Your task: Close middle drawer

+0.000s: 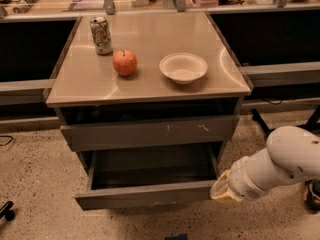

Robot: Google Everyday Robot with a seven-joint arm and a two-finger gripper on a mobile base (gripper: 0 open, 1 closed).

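While the middle drawer (pixel 145 196) stands open under the counter (pixel 150 81), our gripper (pixel 220 190), open or closed we cannot tell, sits at its right corner; pushing there could skew and jam it.

White arm (pixel 285 159) low on the right, reaching leftward, jaws at its tip

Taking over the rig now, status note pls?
Gripper: low at the right end of the middle drawer front, right by its corner; cannot tell if it touches.
Middle drawer: pulled well out, dark inside showing.
Scratched drawer front sits above it; not the target.
Done: gripper positioned at the front.
Left: push the drawer in until it is shut.
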